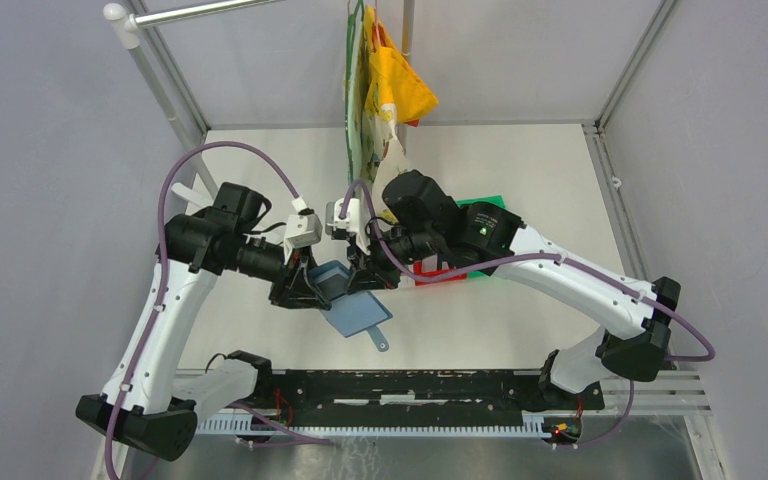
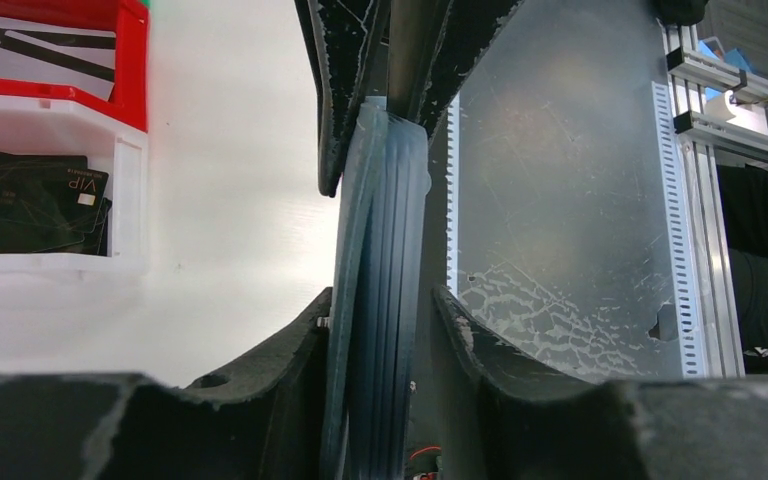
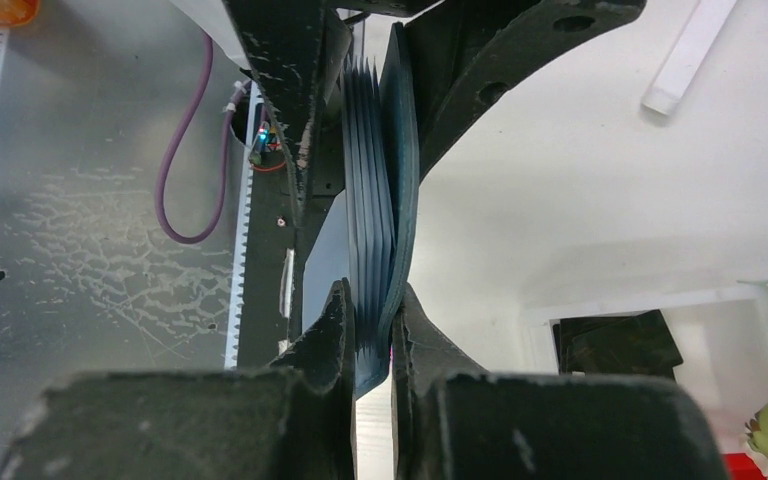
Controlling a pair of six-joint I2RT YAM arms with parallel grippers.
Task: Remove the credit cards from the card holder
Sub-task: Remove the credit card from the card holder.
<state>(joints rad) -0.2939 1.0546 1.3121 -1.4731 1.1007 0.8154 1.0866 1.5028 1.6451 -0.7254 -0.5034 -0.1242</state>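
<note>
The teal-blue card holder (image 1: 352, 312) hangs open above the table's middle, held between both arms, its tab pointing toward the near edge. In the left wrist view the card holder (image 2: 385, 230) stands edge-on, and my left gripper (image 2: 382, 300) is part open around its stacked pockets. My right gripper (image 3: 372, 290) pinches the opposite edge of the card holder (image 3: 375, 190). No card shows in the pockets. Black credit cards (image 2: 30, 200) lie in a white bin (image 2: 125, 170). Pale, dark-striped cards (image 2: 50, 50) lie in a red bin (image 2: 130, 70).
The red bin (image 1: 438, 273) and a green bin (image 1: 490, 203) sit behind the right arm. A yellow bag (image 1: 392, 90) hangs from the frame at the back centre. A black rail (image 1: 410, 385) runs along the near edge between the arm bases.
</note>
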